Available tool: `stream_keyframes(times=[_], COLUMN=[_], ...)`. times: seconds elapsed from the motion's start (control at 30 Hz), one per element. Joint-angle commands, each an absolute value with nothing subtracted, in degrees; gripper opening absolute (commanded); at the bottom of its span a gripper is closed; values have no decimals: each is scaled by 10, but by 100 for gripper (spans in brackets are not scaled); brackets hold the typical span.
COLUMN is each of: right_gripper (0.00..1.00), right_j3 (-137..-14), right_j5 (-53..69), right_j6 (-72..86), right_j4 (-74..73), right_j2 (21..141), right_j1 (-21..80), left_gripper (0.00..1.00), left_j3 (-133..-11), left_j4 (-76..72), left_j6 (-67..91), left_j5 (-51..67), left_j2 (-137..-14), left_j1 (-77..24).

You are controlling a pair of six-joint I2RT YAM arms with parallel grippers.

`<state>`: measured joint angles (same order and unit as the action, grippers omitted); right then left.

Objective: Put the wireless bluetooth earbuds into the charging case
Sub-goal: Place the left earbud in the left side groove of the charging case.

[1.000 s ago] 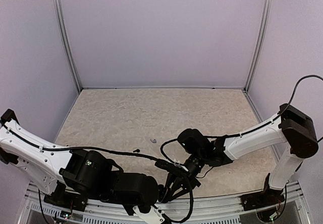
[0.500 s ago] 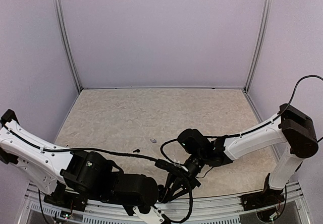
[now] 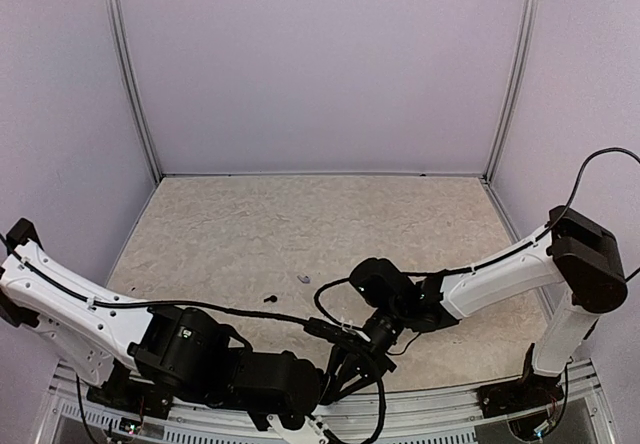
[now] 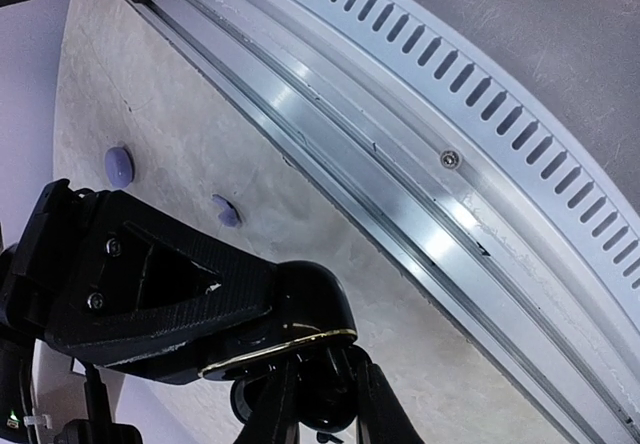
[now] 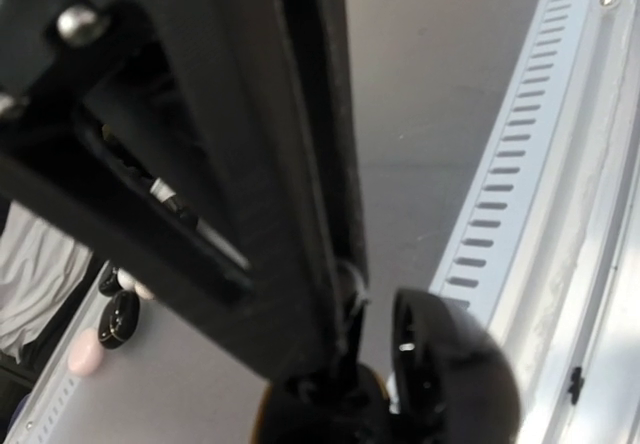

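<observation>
**A:** What has changed in the last second?

**B:** Not much. The left arm's black forearm has crept towards four o'clock. Both hands stay huddled at six o'clock well above the speckled beige worktop (image 3: 300,224), hard by the slotted silver rail (image 4: 480,164).

**A:** Where is the case?

**B:** The rounded glossy black charging case with a thin gold rim (image 4: 310,299) sits right between them. The right hand (image 3: 362,356) lies against it, probably steadying it, but I cannot tell how far apart its fingers stand.

**A:** And the left hand (image 4: 325,364)?

**B:** Its fingers are drawn close around a dark lump just below the case. I cannot tell whether they pinch it, or whether it's a bud at all.

**A:** Where are the loose buds?

**B:** They haven't moved. A small glossy black earbud (image 3: 270,297) lies at ten o'clock from the hands, well apart from them. The left wrist camera shows a pale lavender bean-shaped earbud (image 4: 119,166) and a second lavender earbud (image 4: 226,210) near it, both lying on the worktop.

**A:** So how far along is it?

**B:** Early, I'd say. That creep looks like fine alignment at the case, and at least three buds are not in it yet.
</observation>
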<state>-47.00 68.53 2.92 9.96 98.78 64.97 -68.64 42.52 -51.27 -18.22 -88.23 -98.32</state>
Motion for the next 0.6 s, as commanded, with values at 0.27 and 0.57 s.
stream_keyframes(times=[0.27, 0.57], right_gripper=[0, 0], right_j3=[-487, -480], right_j5=[704, 689], right_j6=[19, 11], right_j4=[120, 118], right_j2=[977, 977], right_j1=[669, 668], left_gripper=[33, 47], left_j3=[-703, -725], left_j4=[410, 416], left_j6=[-519, -512], left_j5=[-199, -217], left_j2=[-899, -890], left_j1=[-989, -994])
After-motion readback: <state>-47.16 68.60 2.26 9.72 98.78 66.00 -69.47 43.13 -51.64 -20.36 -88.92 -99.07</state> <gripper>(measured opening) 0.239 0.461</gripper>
